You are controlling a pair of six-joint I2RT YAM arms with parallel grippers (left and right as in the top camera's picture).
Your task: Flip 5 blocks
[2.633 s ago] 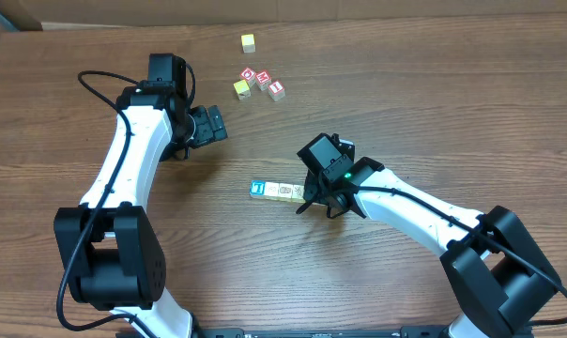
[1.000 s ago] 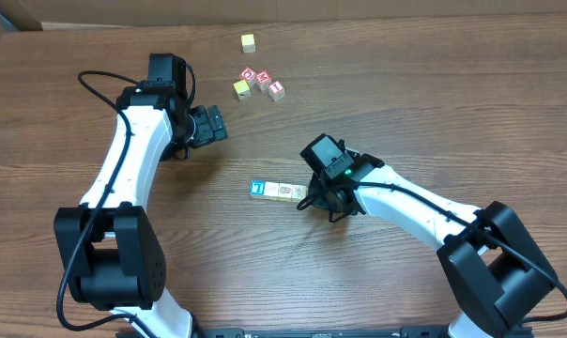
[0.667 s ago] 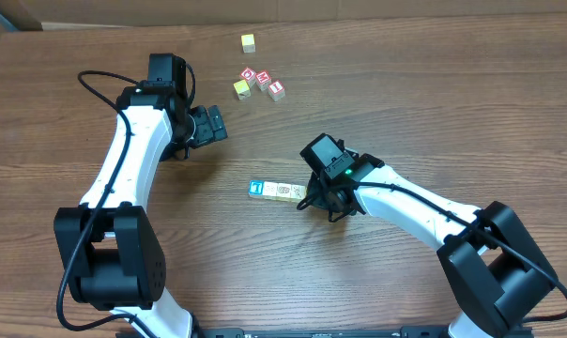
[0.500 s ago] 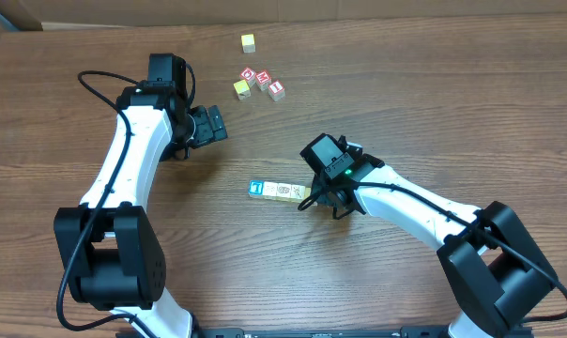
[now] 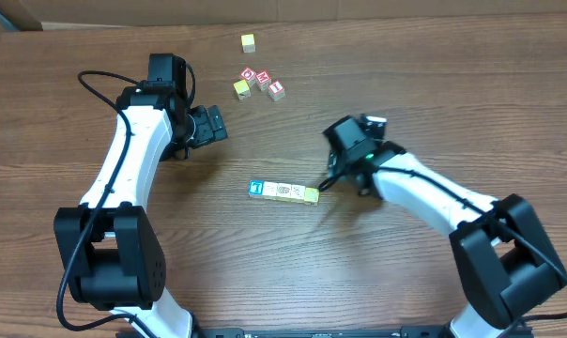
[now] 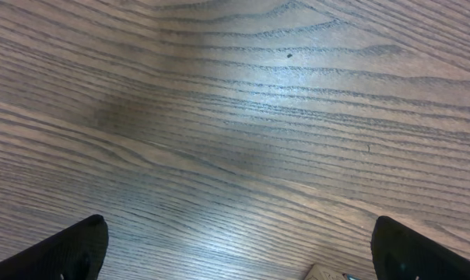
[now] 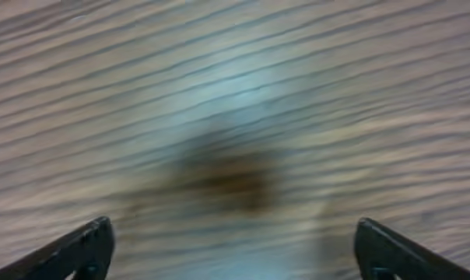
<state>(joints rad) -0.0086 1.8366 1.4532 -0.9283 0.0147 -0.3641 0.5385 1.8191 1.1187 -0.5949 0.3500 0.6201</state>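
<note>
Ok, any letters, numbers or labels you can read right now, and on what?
No text reads clearly in any view.
Row of blocks: small prints on the pale faces, too small to read.
Red-and-white cubes: marks on their faces, too small to read.
Wrist views: nothing written shows; the right one is blurred.

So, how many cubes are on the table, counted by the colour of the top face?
Green-blue cube, in the row: 1
Cream cubes, in the row: 3
Yellow cube at the row's end: 1
Other yellow cubes: 2
Red-and-white cubes: 3
Total: 10
</note>
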